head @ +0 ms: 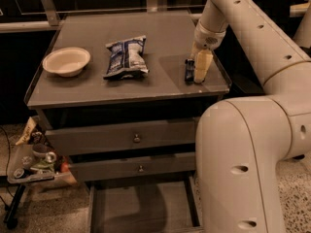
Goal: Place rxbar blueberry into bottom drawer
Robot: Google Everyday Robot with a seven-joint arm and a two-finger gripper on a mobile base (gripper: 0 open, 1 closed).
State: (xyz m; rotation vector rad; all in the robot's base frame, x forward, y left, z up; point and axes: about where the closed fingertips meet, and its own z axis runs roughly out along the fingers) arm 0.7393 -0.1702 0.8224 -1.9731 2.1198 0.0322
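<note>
- Hand [199, 72] is down at the right front part of the counter [160, 30], tip at or just above the surface; it is closed, cannot tell if it is gripping.
- rxbar blueberry [189, 71] is on the counter, a dark narrow shape just left of the hand, touching it or nearly so; cannot tell which.
- Bottom drawer [141, 208] is pulled out below the cabinet, with its grey floor showing and no bar in it.
- Two upper drawers are shut, with the upper knob [137, 138] and lower knob [141, 168] visible.
- Blue-and-white chip bag [126, 57] lies mid-counter, well left of the bar.
- Pale bowl [66, 60] sits upright near the counter's left edge.
- White arm [252, 42] comes in from the right, its big lower segment covering the cabinet's right side.
- Small tray of clutter [29, 165] stands on the floor to the left of the cabinet.
</note>
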